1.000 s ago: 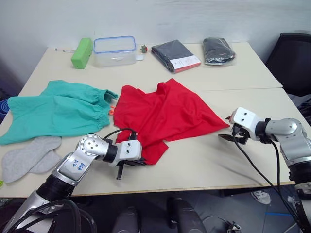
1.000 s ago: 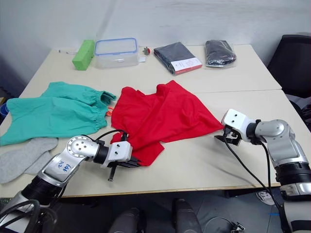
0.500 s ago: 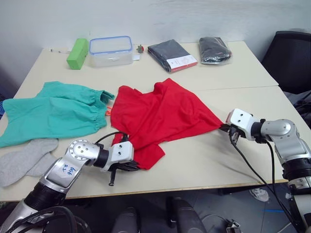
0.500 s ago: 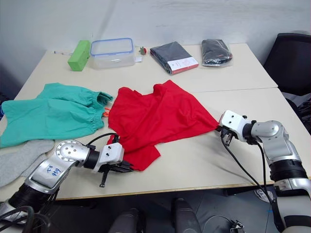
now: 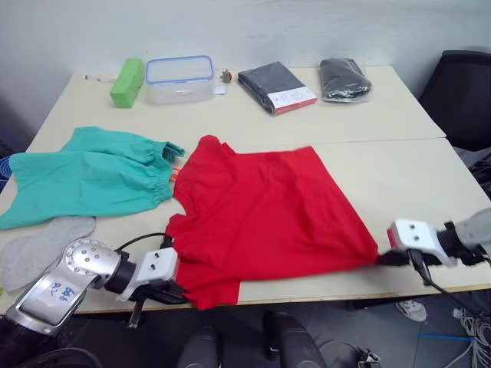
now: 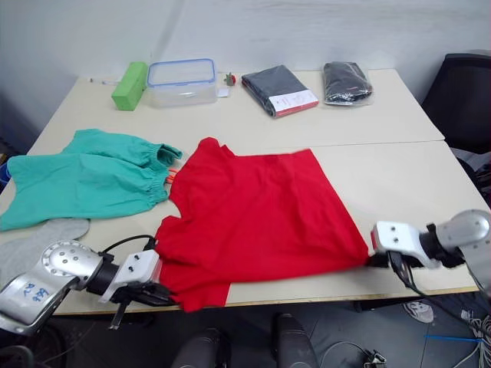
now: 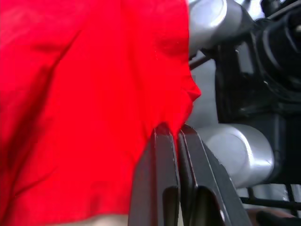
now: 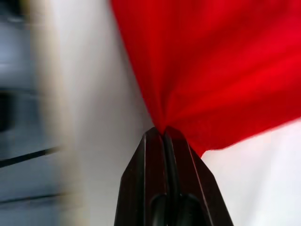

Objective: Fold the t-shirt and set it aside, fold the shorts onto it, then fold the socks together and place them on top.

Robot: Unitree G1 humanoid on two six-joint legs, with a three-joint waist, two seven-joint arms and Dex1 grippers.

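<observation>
- At tabletop (image 5: 383,161) centre: t-shirt (image 5: 268,211) spread flat, hem at the 3 o'clock edge.
- Left end effector (image 7: 176,134) clenched on a sleeve, 7 o'clock.
- Right end effector (image 8: 163,134) clenched on a hem corner, 4 o'clock.
- Shorts (image 5: 92,172) at 9 o'clock, socks (image 5: 38,245) at 8.
- Clear lidded box (image 5: 180,77) at 11 o'clock; contents can't tell.

this looks like a lab or office room set up for robot trials. two plain beige flat-topped benches (image 5: 383,115) stand pushed together against a bare pale wall (image 5: 307,31). a black mesh office chair (image 5: 460,84) sits at the right end, and loose cables (image 5: 472,337) lie on the grey floor (image 5: 383,330) below.
</observation>
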